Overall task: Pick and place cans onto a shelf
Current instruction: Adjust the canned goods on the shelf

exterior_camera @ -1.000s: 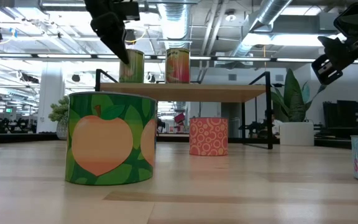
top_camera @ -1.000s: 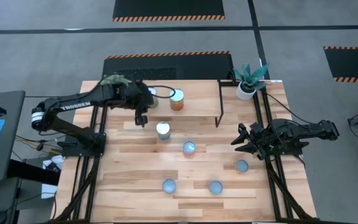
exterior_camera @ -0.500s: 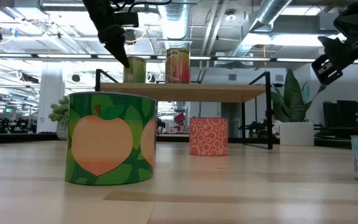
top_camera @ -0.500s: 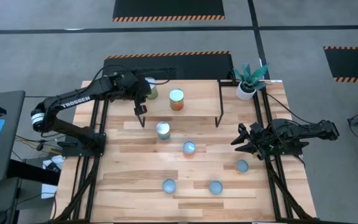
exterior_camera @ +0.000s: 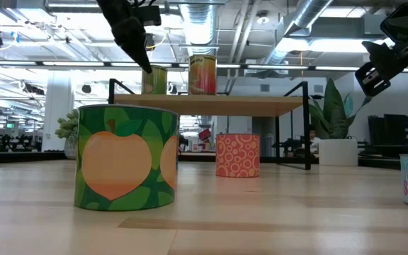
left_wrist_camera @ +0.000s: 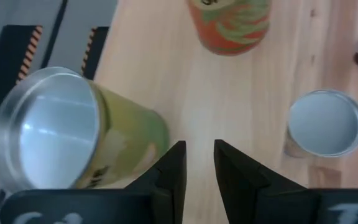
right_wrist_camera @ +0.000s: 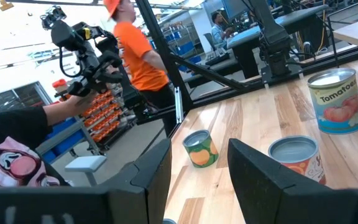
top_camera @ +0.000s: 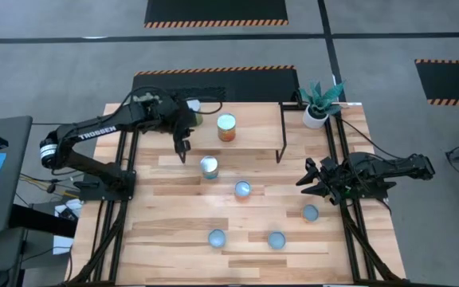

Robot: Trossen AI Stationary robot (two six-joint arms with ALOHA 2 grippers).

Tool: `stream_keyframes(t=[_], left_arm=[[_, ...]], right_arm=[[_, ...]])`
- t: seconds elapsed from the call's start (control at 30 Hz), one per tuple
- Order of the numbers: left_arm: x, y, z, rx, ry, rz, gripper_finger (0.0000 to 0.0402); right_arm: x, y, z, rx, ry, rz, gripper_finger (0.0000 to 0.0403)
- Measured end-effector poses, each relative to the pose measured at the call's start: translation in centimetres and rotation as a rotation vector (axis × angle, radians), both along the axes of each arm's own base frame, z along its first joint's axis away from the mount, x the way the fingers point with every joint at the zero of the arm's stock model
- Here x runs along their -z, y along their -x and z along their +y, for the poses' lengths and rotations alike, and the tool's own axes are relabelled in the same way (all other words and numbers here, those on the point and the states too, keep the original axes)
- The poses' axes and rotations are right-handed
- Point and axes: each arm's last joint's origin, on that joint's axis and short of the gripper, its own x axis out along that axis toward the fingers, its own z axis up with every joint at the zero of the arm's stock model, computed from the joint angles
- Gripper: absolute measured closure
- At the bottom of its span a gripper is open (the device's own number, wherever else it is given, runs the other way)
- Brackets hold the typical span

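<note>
The shelf [top_camera: 253, 143] stands at the table's far middle. On it are a yellow-green can [top_camera: 194, 112] at the back left, partly under my left arm, and an orange can [top_camera: 226, 126]; both also show in the left wrist view, the yellow-green can [left_wrist_camera: 73, 134] and the orange can [left_wrist_camera: 229, 25]. Several more cans stand on the table, the nearest [top_camera: 209, 166] just in front of the shelf. My left gripper [top_camera: 183, 150] hangs over the shelf's front left, empty, its fingers a narrow gap apart [left_wrist_camera: 199, 149]. My right gripper [top_camera: 305, 182] waits open at the table's right.
The other table cans stand at the middle [top_camera: 243, 190], right [top_camera: 310, 213] and near edge [top_camera: 216, 237], [top_camera: 276, 238]. A white plant pot [top_camera: 316, 115] stands at the far right corner. A person in an orange shirt [right_wrist_camera: 138, 56] is beyond the table.
My left arm's wrist has swung a little toward the far edge above the shelf's left end, while the fingertips stay near the shelf's front left. The yellow-green can now stands a little farther back on the shelf.
</note>
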Motion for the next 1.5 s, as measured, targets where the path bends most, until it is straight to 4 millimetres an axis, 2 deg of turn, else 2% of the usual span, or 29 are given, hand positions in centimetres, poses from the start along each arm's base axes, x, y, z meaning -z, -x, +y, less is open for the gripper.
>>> stream_keyframes(t=[0.33, 0.7, 0.8, 0.9, 0.97, 1.03, 1.2, 1.3, 1.5], left_arm=[[-0.3, 0.3, 1.6, -0.026, -0.052, -0.023, 0.0331], [-0.3, 0.6, 2.1, -0.053, -0.100, 0.006, 0.0331], [-0.3, 0.5, 2.0, -0.046, -0.064, -0.017, 0.0331], [-0.3, 0.1, 1.2, -0.020, 0.053, -0.082, 0.0331], [-0.5, -0.5, 0.4, 0.019, 0.120, -0.141, 0.0331], [-1.1, -1.5, -0.3, 0.075, 0.105, -0.236, 0.0331], [-4.0, -3.8, -1.3, 0.202, -0.104, -0.528, 0.0331], [-5.2, -5.4, -0.8, 0.230, -0.190, -0.693, 0.0334], [-5.0, -9.8, 1.7, 0.281, -0.134, -0.677, 0.0365]], right_arm=[[0.0, 0.0, 0.0, 0.000, 0.000, 0.000, 0.0221], [0.0, 0.0, 0.0, 0.000, 0.002, 0.000, 0.0221], [0.0, 0.0, 0.0, 0.000, 0.002, -0.001, 0.0221], [0.0, 0.0, 0.0, 0.000, 0.003, -0.001, 0.0221], [0.0, 0.0, 0.0, 0.000, 0.003, -0.001, 0.0221], [0.0, 0.0, 0.0, 0.001, 0.003, -0.001, 0.0221], [0.0, 0.0, 0.0, 0.000, 0.002, -0.001, 0.0221], [0.0, 0.0, 0.0, 0.000, 0.003, 0.000, 0.0221], [0.0, 0.0, 0.0, 0.000, 0.003, 0.000, 0.0221]])
